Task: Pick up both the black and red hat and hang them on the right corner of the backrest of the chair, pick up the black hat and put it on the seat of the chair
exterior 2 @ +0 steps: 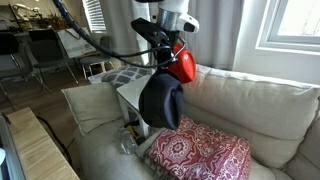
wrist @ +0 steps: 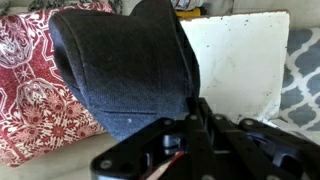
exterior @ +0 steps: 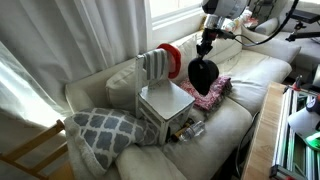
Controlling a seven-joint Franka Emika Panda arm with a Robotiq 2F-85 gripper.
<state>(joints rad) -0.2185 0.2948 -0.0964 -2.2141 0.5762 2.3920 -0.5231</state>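
My gripper (exterior: 206, 44) (exterior 2: 164, 56) is shut on the rim of the black hat (exterior: 203, 73) (exterior 2: 162, 100), which hangs limp in the air beside the chair. In the wrist view the black hat (wrist: 125, 70) fills the middle, pinched by the gripper (wrist: 195, 108), with the chair's pale seat (wrist: 240, 60) lying bare to the right. The red hat (exterior: 171, 58) (exterior 2: 183, 65) hangs on a top corner of the slatted backrest (exterior: 153, 67). The seat (exterior: 165, 101) shows in an exterior view with nothing on it.
The small chair stands on a cream sofa (exterior: 250, 75). A dark red patterned cloth (exterior: 216, 94) (exterior 2: 200, 150) (wrist: 30, 90) lies under the hanging hat. A grey lattice cushion (exterior: 105, 130) (wrist: 300, 80) lies on the chair's other side. A wooden table edge (exterior 2: 35, 150) is in front.
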